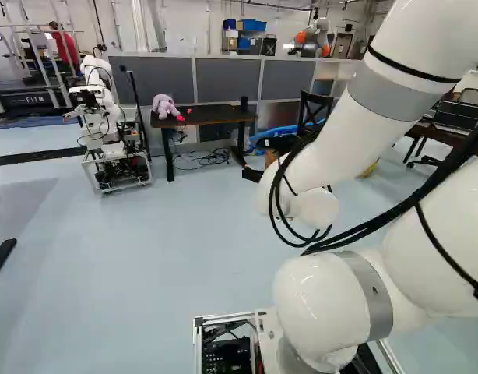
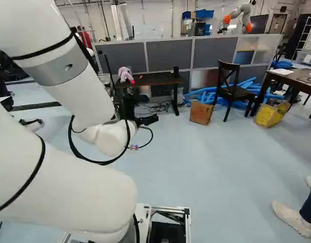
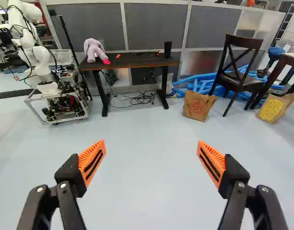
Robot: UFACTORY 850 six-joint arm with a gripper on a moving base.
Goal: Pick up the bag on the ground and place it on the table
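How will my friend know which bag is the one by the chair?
Look for the long grey partition, then the dark wooden chair before it. Beside the chair, on the side nearer the desk with the purple toy, a brown paper bag stands on the floor. Its round mark is red; the other bag has a yellow patch.

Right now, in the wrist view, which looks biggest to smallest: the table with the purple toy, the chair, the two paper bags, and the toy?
1. Table, widest
2. Chair, taller but much narrower
3. Red-print bag and yellow-print bag: too alike to rank
4. Purple toy
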